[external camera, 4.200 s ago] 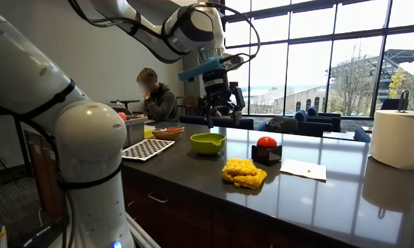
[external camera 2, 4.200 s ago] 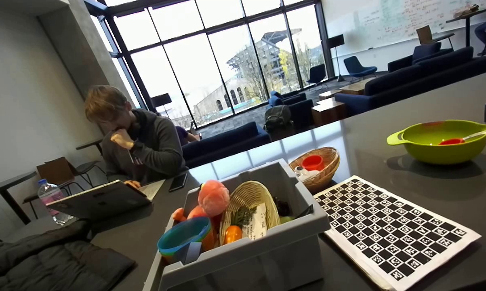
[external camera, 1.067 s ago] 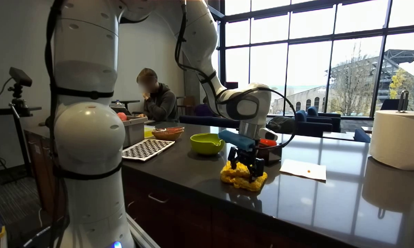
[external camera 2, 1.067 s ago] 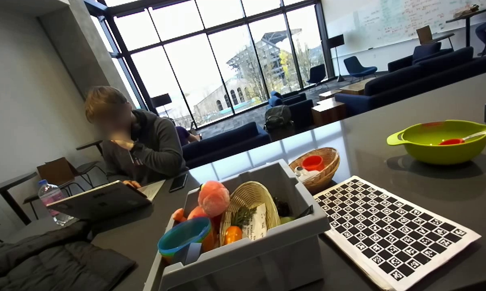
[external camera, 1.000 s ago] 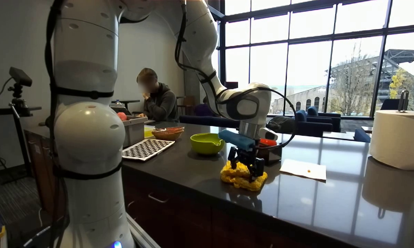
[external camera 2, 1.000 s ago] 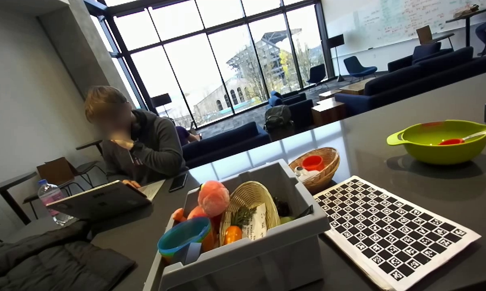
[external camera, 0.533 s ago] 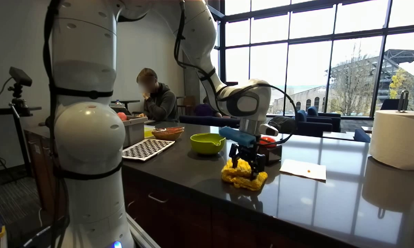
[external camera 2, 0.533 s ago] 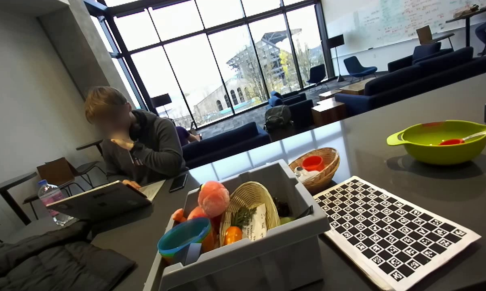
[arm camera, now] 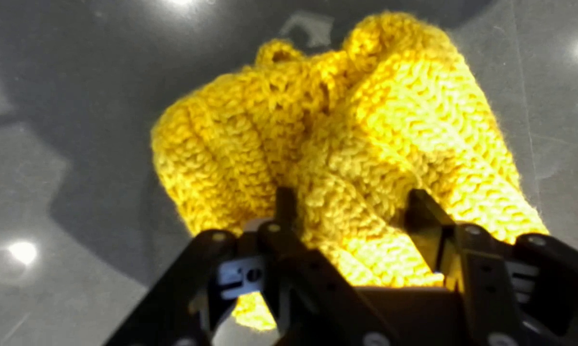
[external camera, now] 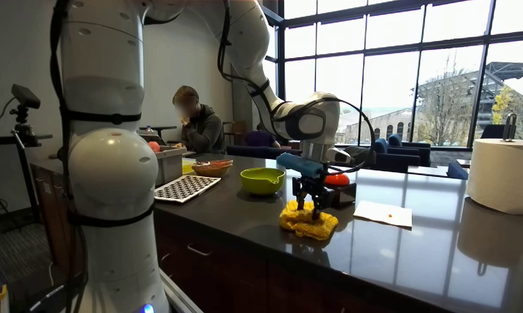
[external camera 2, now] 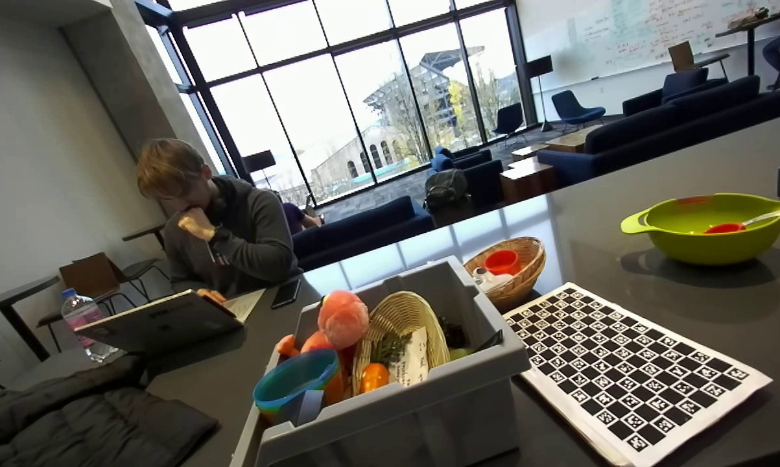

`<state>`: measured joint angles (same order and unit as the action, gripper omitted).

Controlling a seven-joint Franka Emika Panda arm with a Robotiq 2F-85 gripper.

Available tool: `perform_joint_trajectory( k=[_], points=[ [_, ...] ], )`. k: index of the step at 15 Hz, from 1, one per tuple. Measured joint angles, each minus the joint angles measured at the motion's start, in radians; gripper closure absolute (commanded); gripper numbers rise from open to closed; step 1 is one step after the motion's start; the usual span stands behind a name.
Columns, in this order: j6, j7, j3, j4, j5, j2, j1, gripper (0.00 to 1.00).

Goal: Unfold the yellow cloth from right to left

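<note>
Since half a second ago, my end effector (external camera: 308,211) has risen slightly, its fingers (arm camera: 285,207) drawn closer together. The yellow cloth (external camera: 307,228), folded, lies close to the near edge of the surface (external camera: 239,221) — green bowl (external camera: 261,184) beyond, surface showing between, red-topped box (external camera: 344,194) nearer. My fingers are parted partway, cloth showing between them; whether the tips touch it, I cannot tell

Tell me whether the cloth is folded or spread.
Folded: the cloth lies in a compact bundle, its layers overlapping beneath the gripper.
</note>
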<state>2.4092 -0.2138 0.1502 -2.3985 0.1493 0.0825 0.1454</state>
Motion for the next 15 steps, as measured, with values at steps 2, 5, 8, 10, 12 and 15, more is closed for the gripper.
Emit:
perform_joint_trajectory(
  k=[2, 5, 8, 10, 12, 15],
  points=[
    [0.0, 0.0, 0.0, 0.001, 0.0, -0.003, 0.001, 0.83],
    [-0.001, 0.0, 0.0, 0.003, 0.0, -0.015, 0.001, 1.0],
    [-0.001, 0.002, 0.0, 0.003, -0.001, -0.034, 0.001, 0.99],
    [-0.001, 0.004, 0.0, 0.003, -0.005, -0.048, 0.0, 0.99],
    [0.0, 0.007, 0.0, -0.001, -0.023, -0.07, 0.0, 0.99],
    [-0.002, 0.028, -0.002, -0.028, -0.102, -0.134, -0.003, 0.99]
  ],
)
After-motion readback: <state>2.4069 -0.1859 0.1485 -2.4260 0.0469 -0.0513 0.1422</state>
